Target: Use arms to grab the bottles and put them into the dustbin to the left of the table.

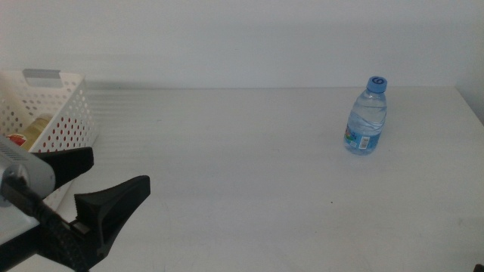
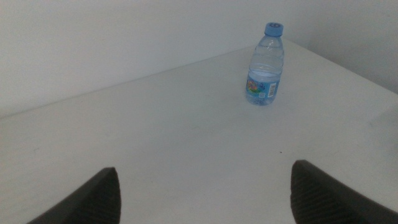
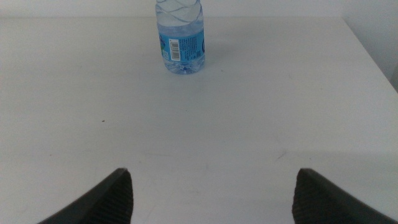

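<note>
A small clear water bottle with a blue cap stands upright at the table's right back. It also shows in the left wrist view and the right wrist view. The white perforated dustbin stands at the far left. Something yellow with a red patch lies inside it; I cannot tell which item it is. My left gripper is open and empty at the front left, beside the dustbin and far from the bottle. My right gripper is open and empty, some way in front of the bottle and out of the middle view.
The white table ends at its right edge just beyond the bottle. A plain white wall runs behind the table. The dustbin has a grey handle piece on its rim.
</note>
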